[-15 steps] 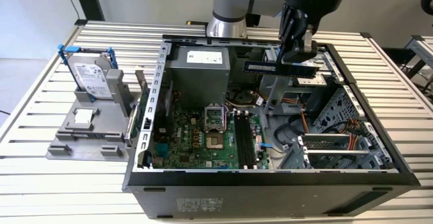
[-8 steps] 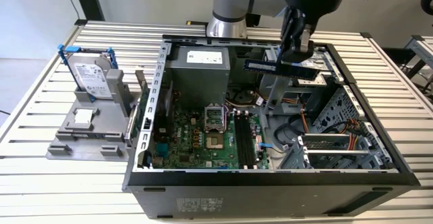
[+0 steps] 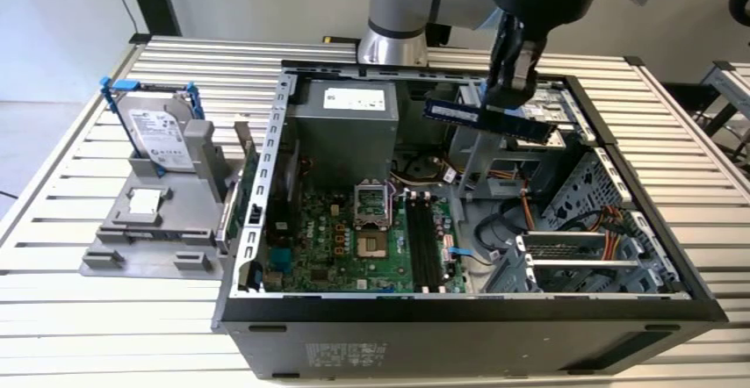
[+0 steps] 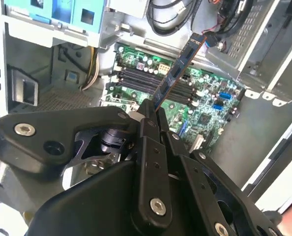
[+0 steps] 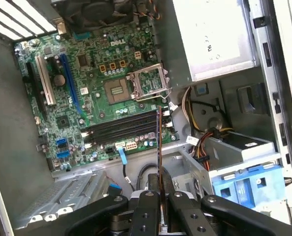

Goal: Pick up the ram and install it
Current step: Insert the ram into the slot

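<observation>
Exterior view: clamped in the closed black gripper [image 3: 505, 100] above the open grey computer case [image 3: 279, 133], long thin bluish-grey ram stick [image 3: 457, 112], likely light, stiff, fragile, best held by edges.

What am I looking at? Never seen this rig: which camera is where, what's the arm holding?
A grey robot arm with a black gripper hangs over an open black computer case lying on a slatted metal table. The exterior view looks down from off the arm; both wrist views ride on the arm and look past the gripper into the case. The gripper is shut on the ram, a long thin bluish board, held in the air above the green motherboard and its black slots, not yet seated. At the exterior view's left, a silver hard drive in a blue bracket stands on a grey holder.
</observation>
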